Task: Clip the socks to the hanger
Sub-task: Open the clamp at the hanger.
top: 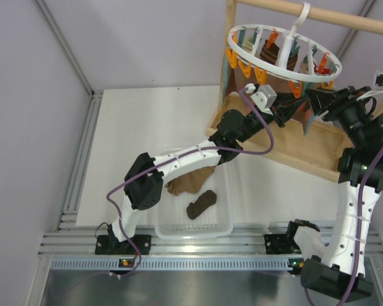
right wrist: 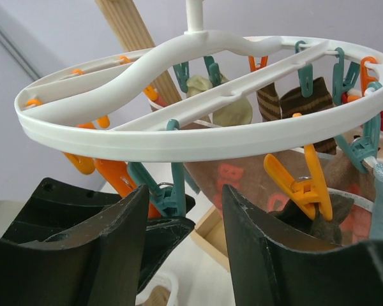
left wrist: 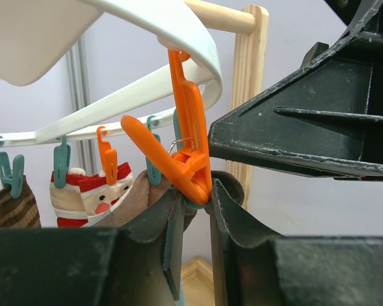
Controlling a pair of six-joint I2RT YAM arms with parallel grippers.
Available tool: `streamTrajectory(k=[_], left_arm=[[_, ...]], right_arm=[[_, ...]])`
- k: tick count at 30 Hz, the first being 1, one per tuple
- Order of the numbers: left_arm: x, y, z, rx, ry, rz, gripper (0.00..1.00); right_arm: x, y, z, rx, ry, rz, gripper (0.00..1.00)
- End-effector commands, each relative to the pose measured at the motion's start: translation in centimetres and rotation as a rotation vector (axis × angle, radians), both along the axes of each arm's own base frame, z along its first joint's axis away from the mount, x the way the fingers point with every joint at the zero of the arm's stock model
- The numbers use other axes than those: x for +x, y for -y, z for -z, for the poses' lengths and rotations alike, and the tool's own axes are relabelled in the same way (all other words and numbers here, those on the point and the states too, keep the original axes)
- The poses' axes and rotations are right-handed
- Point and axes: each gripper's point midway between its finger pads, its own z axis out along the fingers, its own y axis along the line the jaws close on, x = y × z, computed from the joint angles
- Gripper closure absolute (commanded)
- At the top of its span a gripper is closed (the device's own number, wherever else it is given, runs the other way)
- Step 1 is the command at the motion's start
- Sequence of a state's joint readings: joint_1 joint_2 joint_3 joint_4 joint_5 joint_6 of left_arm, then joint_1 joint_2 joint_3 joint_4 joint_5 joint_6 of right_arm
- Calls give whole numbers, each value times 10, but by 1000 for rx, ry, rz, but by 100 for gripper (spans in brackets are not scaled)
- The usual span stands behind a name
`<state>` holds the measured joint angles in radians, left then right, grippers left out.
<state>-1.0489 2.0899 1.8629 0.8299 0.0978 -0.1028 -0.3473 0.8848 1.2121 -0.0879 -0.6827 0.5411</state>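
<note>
the white round hanger hangs by its hook from the wooden rod at the far right, with orange and teal pegs dangling all round its rim. both arms are raised to it. the left gripper is right under one orange peg, its jaws drawn narrow, with a fingertip on either side of the peg's lower tip. a bit of brown fabric shows just behind one finger, but i can't tell whether anything is pinched between the jaws. the right gripper is just beside it on the right, below the near rim. its jaws stand partly apart with nothing between them, and a single teal peg hangs just above one finger.

a few socks are already clipped on the far side of the ring, including a striped brown sock, a pale sock and a santa sock.

down near the arm bases, left of centre, a white basket sits on the table. a tan sock lies at its far end, partly under the left arm, and a dark brown sock lies just nearer, the two close together.
</note>
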Motion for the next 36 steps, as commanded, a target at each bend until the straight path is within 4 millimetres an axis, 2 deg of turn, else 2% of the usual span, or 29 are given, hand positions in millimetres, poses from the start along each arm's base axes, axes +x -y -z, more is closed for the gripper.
streamTrajectory(k=[1, 7, 11, 18, 36], left_arm=[[-25, -14, -46, -84, 83, 55, 100], [-26, -11, -43, -74, 86, 66, 100], [-27, -12, -44, -72, 90, 68, 100], [-29, -10, -44, -67, 93, 80, 100], [-32, -5, -40, -42, 110, 100, 100]], right_arm=[[-14, -11, -31, -31, 102, -51, 51], [-12, -15, -34, -12, 115, -88, 49], [-5, -7, -34, 5, 117, -48, 49], [-1, -7, -36, -19, 137, -23, 50], [18, -17, -12, -32, 69, -35, 50]])
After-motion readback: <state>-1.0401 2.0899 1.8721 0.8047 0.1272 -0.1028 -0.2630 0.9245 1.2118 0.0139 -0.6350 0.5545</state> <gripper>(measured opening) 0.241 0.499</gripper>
